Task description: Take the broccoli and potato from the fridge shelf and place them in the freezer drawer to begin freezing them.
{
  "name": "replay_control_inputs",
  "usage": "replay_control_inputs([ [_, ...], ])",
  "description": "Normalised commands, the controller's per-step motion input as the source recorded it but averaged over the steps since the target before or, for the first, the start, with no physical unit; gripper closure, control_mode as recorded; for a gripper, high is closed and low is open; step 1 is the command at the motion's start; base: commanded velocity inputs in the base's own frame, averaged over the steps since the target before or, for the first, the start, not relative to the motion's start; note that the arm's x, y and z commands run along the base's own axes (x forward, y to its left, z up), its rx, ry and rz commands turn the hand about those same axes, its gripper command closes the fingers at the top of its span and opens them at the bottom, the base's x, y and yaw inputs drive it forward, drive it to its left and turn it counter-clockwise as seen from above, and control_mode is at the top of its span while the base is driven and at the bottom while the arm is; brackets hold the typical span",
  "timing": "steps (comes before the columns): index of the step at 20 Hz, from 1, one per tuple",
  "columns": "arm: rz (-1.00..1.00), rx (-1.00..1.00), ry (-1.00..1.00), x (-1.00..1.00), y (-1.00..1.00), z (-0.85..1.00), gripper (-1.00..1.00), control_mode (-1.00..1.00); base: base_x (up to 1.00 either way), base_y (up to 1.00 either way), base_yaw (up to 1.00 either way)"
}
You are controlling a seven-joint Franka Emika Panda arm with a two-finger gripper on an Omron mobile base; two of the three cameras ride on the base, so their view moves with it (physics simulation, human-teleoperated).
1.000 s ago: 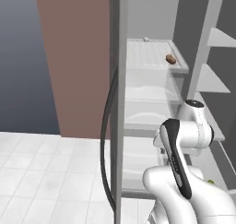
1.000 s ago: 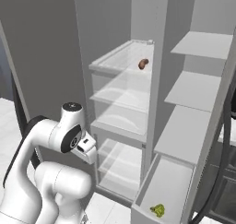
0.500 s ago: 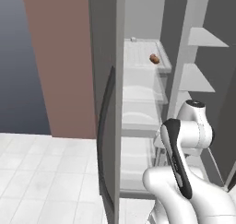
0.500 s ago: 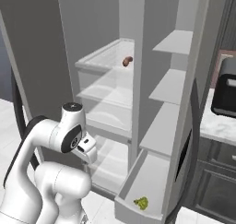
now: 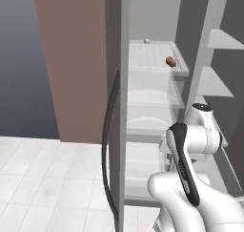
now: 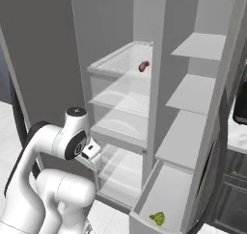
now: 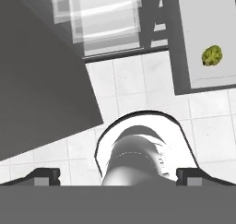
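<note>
So the fridge is standing open, and the small brown oval potato point(image 5: 170, 61) is sitting on the top shelf, the wide white translucent ribbed shelf with the raised clear rim point(image 5: 153, 55), over toward its right edge. Same potato point(image 6: 143, 66) shows from the right base view too, toward the front of that shelf point(image 6: 120, 60). There's also a tiny whitish nub point(image 5: 147, 41) at the far back of the shelf.

The small yellow-green lump of broccoli point(image 6: 157, 218) is already down in the open white freezer drawer point(image 6: 169, 189) at the bottom of the right-hand side, close to the front wall. The hand view catches the broccoli point(image 7: 212, 56) too, lying in the drawer point(image 7: 199, 32) above the white tiled floor point(image 7: 124, 87).

The gripper point(image 7: 118, 176) is pointed down at the floor, well away from both veggies, spread as wide as it goes with nothing between the dark fingertips point(image 7: 42, 175). The white arm point(image 6: 67, 141) is folded up low in front of the fridge.
</note>
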Motion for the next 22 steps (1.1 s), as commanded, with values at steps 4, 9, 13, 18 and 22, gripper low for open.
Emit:
replay_control_inputs([
  [4,0.00,0.00,0.00,0.00,0.00,0.00,-1.00,1.00,0.24,0.98,0.00],
  [9,0.00,0.00,0.00,0.00,0.00,0.00,-1.00,1.00,0.23,0.69,0.00],
  [13,0.00,0.00,0.00,0.00,0.00,0.00,-1.00,1.00,-0.19,-0.68,0.00],
  [18,0.00,0.00,0.00,0.00,0.00,0.00,-1.00,1.00,-0.43,-0.45,0.00],
  [22,0.00,0.00,0.00,0.00,0.00,0.00,-1.00,1.00,-0.27,-0.04,0.00],
])
